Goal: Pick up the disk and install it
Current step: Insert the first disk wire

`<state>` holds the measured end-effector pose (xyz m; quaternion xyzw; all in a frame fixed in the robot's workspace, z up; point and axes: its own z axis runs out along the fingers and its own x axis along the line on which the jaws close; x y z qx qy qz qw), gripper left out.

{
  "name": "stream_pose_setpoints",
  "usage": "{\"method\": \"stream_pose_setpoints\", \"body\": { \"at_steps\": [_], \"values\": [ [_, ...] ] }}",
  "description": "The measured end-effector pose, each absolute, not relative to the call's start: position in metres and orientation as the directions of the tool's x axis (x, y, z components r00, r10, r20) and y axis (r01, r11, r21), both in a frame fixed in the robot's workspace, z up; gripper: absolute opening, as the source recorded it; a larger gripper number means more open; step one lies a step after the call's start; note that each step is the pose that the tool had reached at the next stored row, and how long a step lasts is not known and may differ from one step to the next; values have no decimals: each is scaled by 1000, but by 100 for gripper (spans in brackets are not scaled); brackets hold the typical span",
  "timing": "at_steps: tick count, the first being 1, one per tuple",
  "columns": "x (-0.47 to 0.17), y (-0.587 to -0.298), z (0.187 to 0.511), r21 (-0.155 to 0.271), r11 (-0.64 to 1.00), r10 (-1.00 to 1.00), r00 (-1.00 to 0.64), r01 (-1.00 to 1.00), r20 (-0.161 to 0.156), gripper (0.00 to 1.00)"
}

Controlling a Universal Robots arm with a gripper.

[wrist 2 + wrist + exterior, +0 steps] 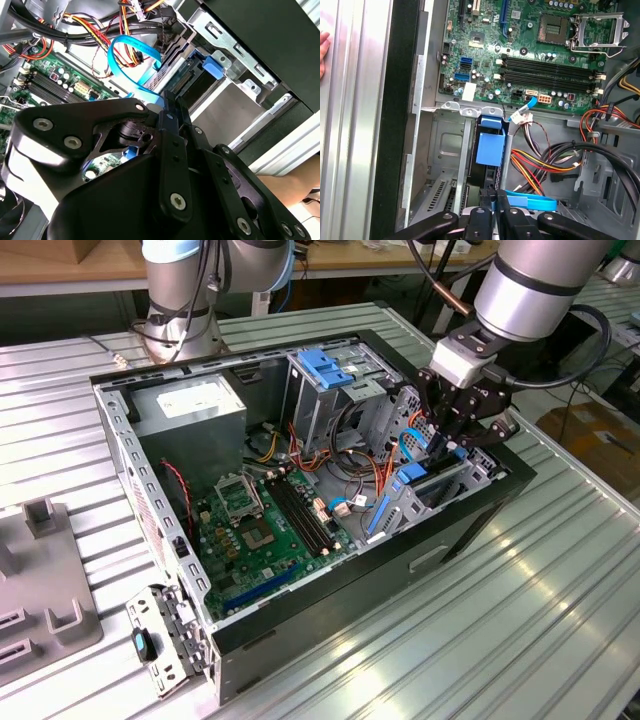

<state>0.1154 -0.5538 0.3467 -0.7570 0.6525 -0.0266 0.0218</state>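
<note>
While the open computer case (pixel 470 540) lies on the table, the arm (pixel 530 290) reaches steeply down into its drive bay (pixel 450 130) at the exterior view's right. The disk (pixel 490 147) stands edge-on in that bay, mostly slotted in and probably not fully seated. The gripper (pixel 493 196) has its jaws nearly together, pinching the disk's exposed edge.

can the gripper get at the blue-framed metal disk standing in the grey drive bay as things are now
Probably yes: the black gripper sits right at the blue-framed disk standing edge-on in the grey metal bay; the flat blue cable lies beside, not across.
</note>
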Motion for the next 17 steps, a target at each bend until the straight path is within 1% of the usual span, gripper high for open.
{"method": "stream_pose_setpoints", "body": {
  "at_steps": [17],
  "values": [
    [115, -554, 349, -68, -147, -989, 146, -987, 12, 16]
  ]
}}
